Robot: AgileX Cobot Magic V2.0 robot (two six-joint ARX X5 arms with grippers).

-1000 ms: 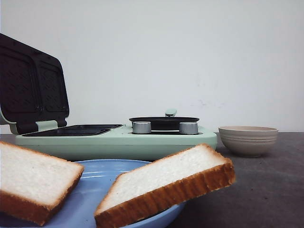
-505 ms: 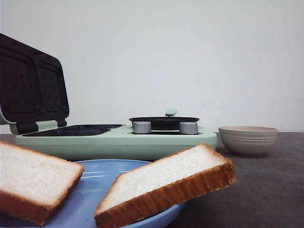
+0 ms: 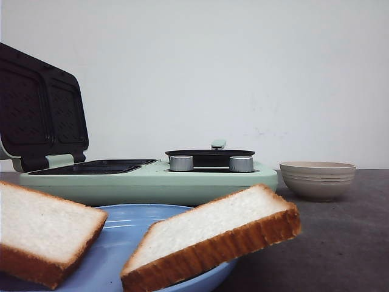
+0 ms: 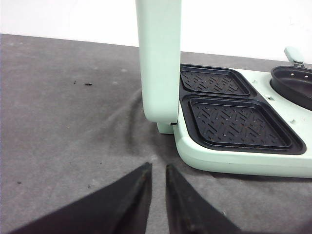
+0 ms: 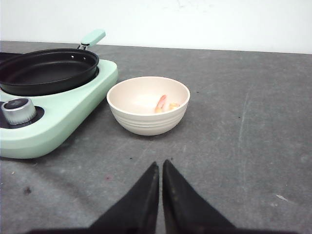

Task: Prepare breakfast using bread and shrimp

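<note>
Two slices of bread lie on a blue plate [image 3: 130,243] close to the front camera: one [image 3: 42,231] at the left, the other [image 3: 213,234] tilted over the plate's right rim. A pink-orange shrimp [image 5: 161,103] rests inside the beige bowl [image 5: 146,122], which stands ahead of my right gripper [image 5: 160,164]. That gripper is shut and empty, its tips over bare table. My left gripper [image 4: 158,167] is shut with only a thin slit between its tips, holding nothing, just short of the green sandwich maker's corner [image 4: 195,151]. Neither gripper shows in the front view.
The mint-green sandwich maker [image 3: 152,182] stands behind the plate with its lid [image 3: 39,109] raised and two black grill plates [image 4: 236,122] exposed. A black pan [image 5: 46,70] sits on its right half beside two silver knobs [image 3: 181,163]. Dark grey table surrounds it.
</note>
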